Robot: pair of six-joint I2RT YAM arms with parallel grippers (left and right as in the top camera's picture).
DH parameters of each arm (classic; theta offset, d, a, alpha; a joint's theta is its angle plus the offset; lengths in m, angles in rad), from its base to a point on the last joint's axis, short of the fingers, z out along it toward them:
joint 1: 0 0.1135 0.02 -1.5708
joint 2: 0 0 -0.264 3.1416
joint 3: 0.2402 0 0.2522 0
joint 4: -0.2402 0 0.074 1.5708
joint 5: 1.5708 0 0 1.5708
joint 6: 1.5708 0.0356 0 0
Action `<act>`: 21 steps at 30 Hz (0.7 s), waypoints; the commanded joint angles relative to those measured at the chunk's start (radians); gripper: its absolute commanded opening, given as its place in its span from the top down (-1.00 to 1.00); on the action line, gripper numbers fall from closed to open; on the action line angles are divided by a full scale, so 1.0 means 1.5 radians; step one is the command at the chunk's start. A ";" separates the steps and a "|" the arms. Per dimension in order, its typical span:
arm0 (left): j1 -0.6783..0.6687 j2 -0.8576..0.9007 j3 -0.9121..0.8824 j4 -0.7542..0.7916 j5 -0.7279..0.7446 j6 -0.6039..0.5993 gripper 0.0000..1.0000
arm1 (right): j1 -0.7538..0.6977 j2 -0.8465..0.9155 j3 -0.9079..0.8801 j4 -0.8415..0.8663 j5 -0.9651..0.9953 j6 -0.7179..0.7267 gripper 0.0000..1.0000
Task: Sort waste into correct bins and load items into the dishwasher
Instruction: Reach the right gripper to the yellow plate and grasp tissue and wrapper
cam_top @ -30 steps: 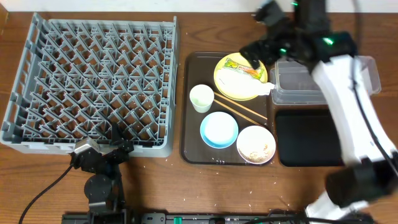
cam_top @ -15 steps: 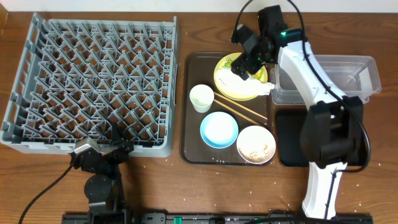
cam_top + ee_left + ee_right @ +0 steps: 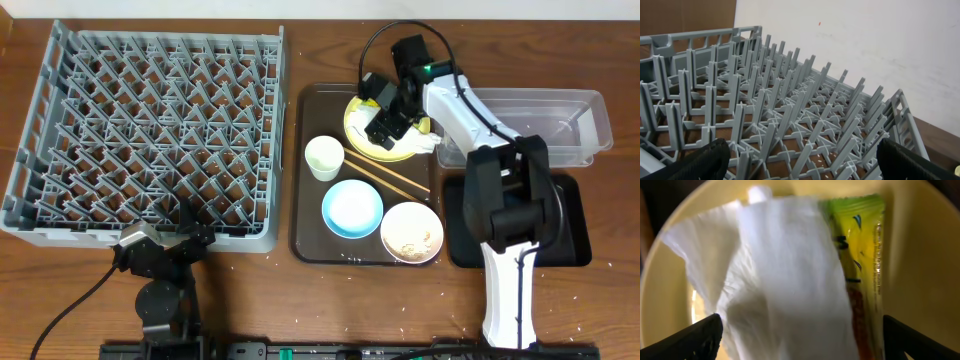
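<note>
My right gripper (image 3: 384, 118) is open and hangs low over the round yellow plate (image 3: 356, 128) on the brown serving tray. In the right wrist view its fingers (image 3: 800, 336) sit on either side of the crumpled white tissue (image 3: 790, 280) and the green-and-orange snack wrapper (image 3: 863, 255), both lying on the plate (image 3: 922, 255). It holds nothing. A corner of the tissue (image 3: 426, 143) shows in the overhead view. My left gripper (image 3: 160, 250) is open and empty at the near edge of the grey dish rack (image 3: 150, 130), whose pegs (image 3: 790, 115) fill its wrist view.
The brown serving tray (image 3: 310, 235) also carries a small white cup (image 3: 323, 157), a light blue bowl (image 3: 352, 208), a white bowl with rice-like crumbs (image 3: 411, 232) and wooden chopsticks (image 3: 390, 178). A clear tub (image 3: 560, 120) and a black tray (image 3: 570, 235) stand to its right.
My right arm has come down from above and brought its gripper left and down onto the yellow plate. The left arm has not moved.
</note>
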 commanded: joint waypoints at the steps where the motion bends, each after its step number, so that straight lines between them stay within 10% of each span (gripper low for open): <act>1: 0.002 -0.004 -0.019 -0.015 0.001 0.011 -0.88 | 0.004 0.017 0.014 0.002 0.003 -0.014 -0.84; 4: 0.002 -0.004 -0.019 -0.015 0.001 0.011 -0.87 | 0.004 0.018 0.011 -0.002 0.003 -0.013 -0.46; 10: 0.002 -0.004 -0.019 -0.015 0.001 0.011 -0.87 | 0.004 0.017 0.011 -0.013 0.003 0.016 0.98; 21: 0.002 -0.004 -0.019 -0.015 0.001 0.011 -0.87 | -0.006 -0.099 0.070 -0.018 0.004 0.287 0.98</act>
